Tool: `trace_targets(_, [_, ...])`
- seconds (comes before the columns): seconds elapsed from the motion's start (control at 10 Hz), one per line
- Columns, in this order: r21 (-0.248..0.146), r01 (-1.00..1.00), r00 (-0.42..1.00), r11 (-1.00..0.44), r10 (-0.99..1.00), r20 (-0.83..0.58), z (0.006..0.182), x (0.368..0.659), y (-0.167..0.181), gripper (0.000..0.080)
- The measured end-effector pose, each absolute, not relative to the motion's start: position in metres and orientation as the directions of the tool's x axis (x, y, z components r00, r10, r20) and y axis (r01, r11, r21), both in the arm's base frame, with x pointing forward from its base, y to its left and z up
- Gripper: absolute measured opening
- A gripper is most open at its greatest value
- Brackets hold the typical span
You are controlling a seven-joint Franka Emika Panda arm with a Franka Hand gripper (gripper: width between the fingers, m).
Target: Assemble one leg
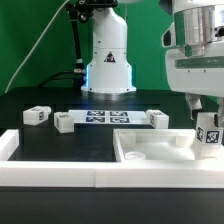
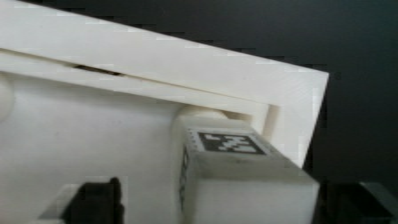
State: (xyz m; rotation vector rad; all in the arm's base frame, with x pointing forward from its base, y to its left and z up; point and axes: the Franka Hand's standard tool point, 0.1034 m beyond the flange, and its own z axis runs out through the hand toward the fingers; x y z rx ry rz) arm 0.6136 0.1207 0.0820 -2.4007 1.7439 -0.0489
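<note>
Operator: Report tool status.

Technician: The tool (image 1: 207,124) hangs at the exterior view's right, over the near right corner of the square panel (image 1: 150,152); the leg (image 1: 209,137) stands upright between its jaws, tag face toward the exterior camera. In the wrist view the two dark fingers (image 2: 98,200) flank the leg (image 2: 240,175); one finger sits against the leg's side; a strip of white panel (image 2: 107,110) shows between the leg and the other finger. The grip is released.

Operator: Is the leg seated in the panel?

Technician: The lower end of the leg meets the panel's raised corner rim; whether it is seated or only resting there cannot be told.

Operator: List the other items.

Technician: Three spare pegs lie on the dark bench (image 1: 60,142); two (image 1: 37,115) (image 1: 64,122) sit at the exterior view's left of the marker board (image 1: 108,118); the third (image 1: 157,120) sits just beside its right end. A white border rail (image 1: 50,172) runs along the near edge.
</note>
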Motion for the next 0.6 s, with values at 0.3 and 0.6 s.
trace_targets(0.3, [-0.164,-0.761,0.637,-0.627,-0.771,-0.008,0.0834,0.6151,0.121,0.0648])
trace_targets(0.6, [-0.123,-0.502,0.859,-0.856,-0.51,0.044,0.0855,0.6168,0.1204,0.0649])
